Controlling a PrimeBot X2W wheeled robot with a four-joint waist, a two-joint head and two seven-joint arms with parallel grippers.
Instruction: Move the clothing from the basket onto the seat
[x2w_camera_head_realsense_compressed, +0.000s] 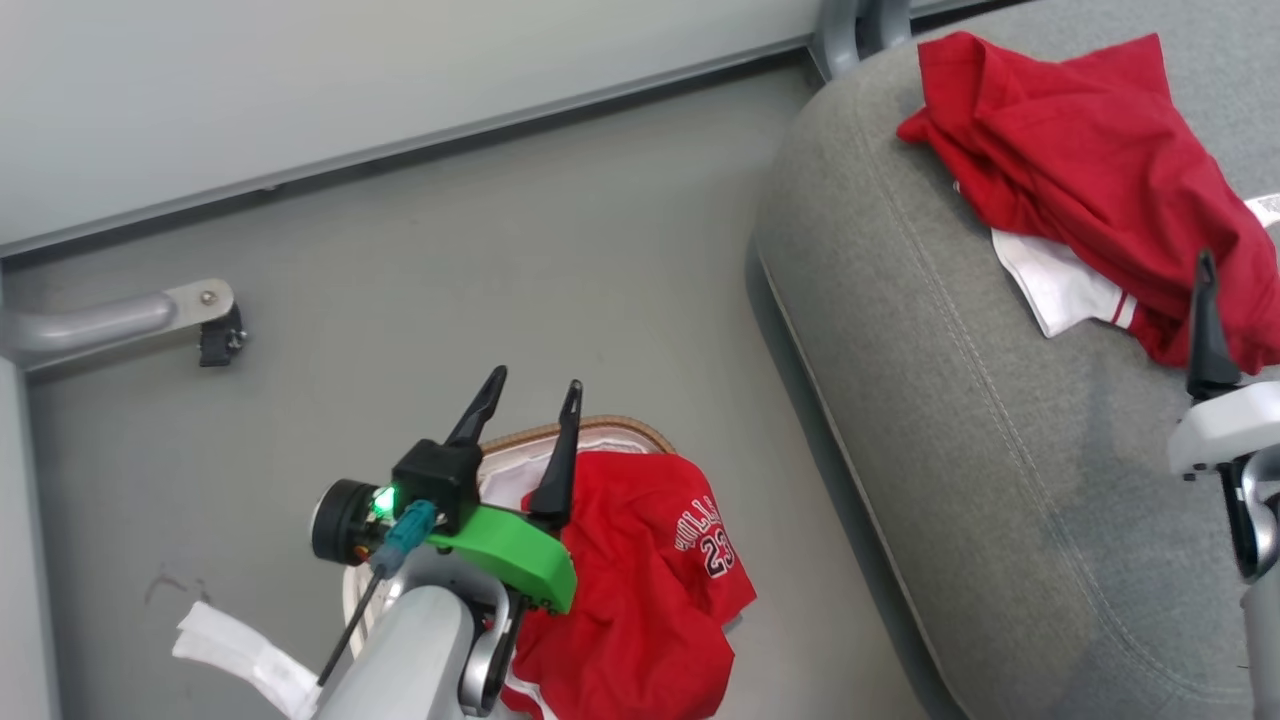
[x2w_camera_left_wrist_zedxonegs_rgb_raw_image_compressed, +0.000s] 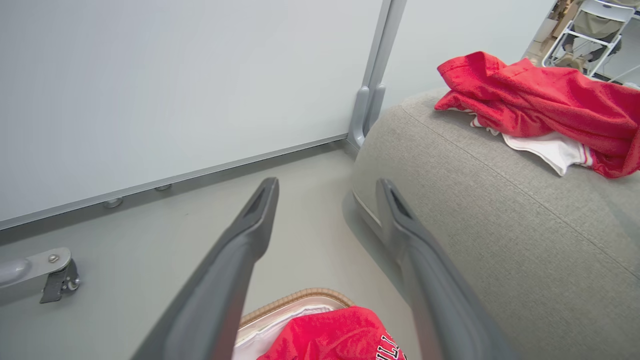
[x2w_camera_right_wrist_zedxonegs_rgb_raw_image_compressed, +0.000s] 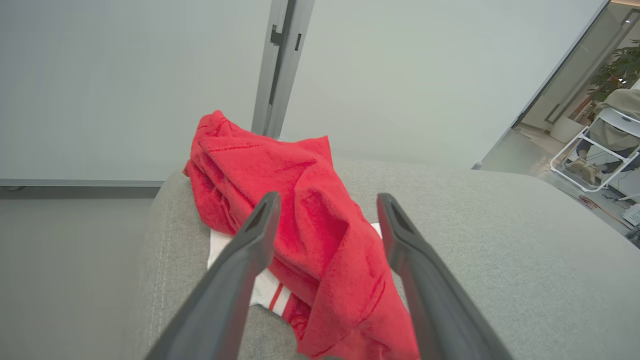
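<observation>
A red jersey printed "BULLS 23" (x2w_camera_head_realsense_compressed: 650, 590) lies heaped in the white basket (x2w_camera_head_realsense_compressed: 600, 428), spilling over its right side. My left gripper (x2w_camera_head_realsense_compressed: 533, 385) hangs open above the basket's far rim, nothing between its fingers (x2w_camera_left_wrist_zedxonegs_rgb_raw_image_compressed: 325, 187). A second red garment with white striped trim (x2w_camera_head_realsense_compressed: 1090, 170) lies crumpled on the grey seat (x2w_camera_head_realsense_compressed: 960, 420). My right gripper (x2w_camera_right_wrist_zedxonegs_rgb_raw_image_compressed: 327, 202) stands open over the near end of that garment (x2w_camera_right_wrist_zedxonegs_rgb_raw_image_compressed: 310, 245), holding nothing; one dark finger (x2w_camera_head_realsense_compressed: 1207, 320) shows at the head view's right edge.
A grey wall panel with a metal base rail runs along the back, with a caster foot (x2w_camera_head_realsense_compressed: 215, 325) at the left. A white tag or cloth strip (x2w_camera_head_realsense_compressed: 245, 655) lies on the floor by the basket. A folding chair (x2w_camera_right_wrist_zedxonegs_rgb_raw_image_compressed: 600, 150) stands far off to the right.
</observation>
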